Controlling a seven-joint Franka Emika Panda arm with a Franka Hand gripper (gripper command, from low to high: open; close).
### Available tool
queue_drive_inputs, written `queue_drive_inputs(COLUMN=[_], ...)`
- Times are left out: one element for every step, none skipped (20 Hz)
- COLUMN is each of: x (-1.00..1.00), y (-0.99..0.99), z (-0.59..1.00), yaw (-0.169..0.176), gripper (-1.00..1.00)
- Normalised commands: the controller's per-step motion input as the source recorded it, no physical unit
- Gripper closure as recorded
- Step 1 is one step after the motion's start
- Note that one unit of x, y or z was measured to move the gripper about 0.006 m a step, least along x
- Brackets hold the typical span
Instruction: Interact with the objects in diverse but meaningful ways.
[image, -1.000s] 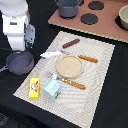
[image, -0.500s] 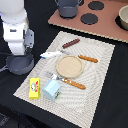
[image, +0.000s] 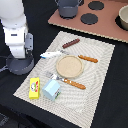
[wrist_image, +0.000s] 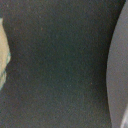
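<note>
Lettering on yellow box (image: 34, 88), pale blue carton (image: 51, 89) unreadable; gripper state indiscernible.

A black table (image: 107, 95) fills the exterior view. A pale woven mat (image: 95, 70) lies across its middle. At the far edge sits a reddish-brown toy stove (image: 105, 22) with dark round burners. Light is soft and even.

Claw hidden behind arm (image: 15, 30); wrist view blurred.
</note>
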Motion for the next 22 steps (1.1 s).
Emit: queue_drive_inputs(x=[-0.26,-0.27,-0.29,-0.29,-0.29,-0.27,-0.27,-0.24,-0.25,-0.23,-0.19,-0.15,-0.04,0.00,0.09,0.21,0.26,0.54,0.81,0.83,0.85,0.91], y=[0.00,0.00,0.00,0.00,0.00,0.00,0.00,0.00,0.00,0.00,0.00,0.00,-0.06,-0.18,-0.24,-0.26,-0.28,-0.23,0.00,0.00,0.00,0.05], z=[-0.18,-0.18,-0.18,-0.18,-0.18,-0.18,-0.17,-0.14,-0.13,-0.11,-0.03,0.00,0.13,0.47,0.63,0.77,0.87,1.00,1.00,1.00,1.00,1.00], yaw=[0.057,0.057,0.057,0.057,0.056,0.056,0.055,0.056,0.056,0.056,0.057,0.054,0.046,0.000,-0.026,-0.109,-0.150,-0.147,-0.125,-0.112,-0.103,-0.065], gripper=[1.00,1.00,1.00,1.00,1.00,1.00,1.00,1.00,1.00,1.00,1.00,1.00,1.00,1.00,1.00,1.00,1.00,1.00,1.00,1.00,1.00,1.00])
